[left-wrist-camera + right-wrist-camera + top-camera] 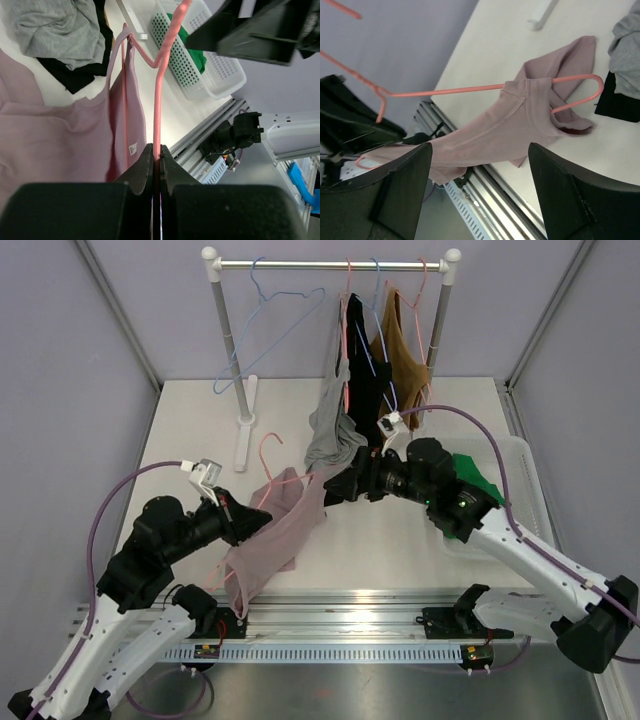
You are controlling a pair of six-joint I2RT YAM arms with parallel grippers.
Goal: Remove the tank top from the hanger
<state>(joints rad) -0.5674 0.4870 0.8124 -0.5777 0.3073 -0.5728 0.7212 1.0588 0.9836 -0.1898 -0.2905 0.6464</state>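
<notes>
A pink tank top point(272, 540) hangs from a pink wire hanger point(266, 452) held low over the table. My left gripper point(260, 523) is shut on the hanger's wire point(158, 100), with the top point(55, 140) draped to its right and below it. My right gripper point(335, 487) is wide open beside the top's upper end and holds nothing. In the right wrist view the hanger point(450, 90) passes through the top's strap point(530, 92), and the cloth point(490, 140) sags between my open right gripper point(480, 175) fingers without touching them.
A white rack point(330, 262) at the back carries a blue hanger point(270, 320), a black garment point(362, 370) and a brown one point(405, 350). A grey garment point(330, 435) hangs there too. A white basket point(520, 455) with green cloth point(478, 480) stands right.
</notes>
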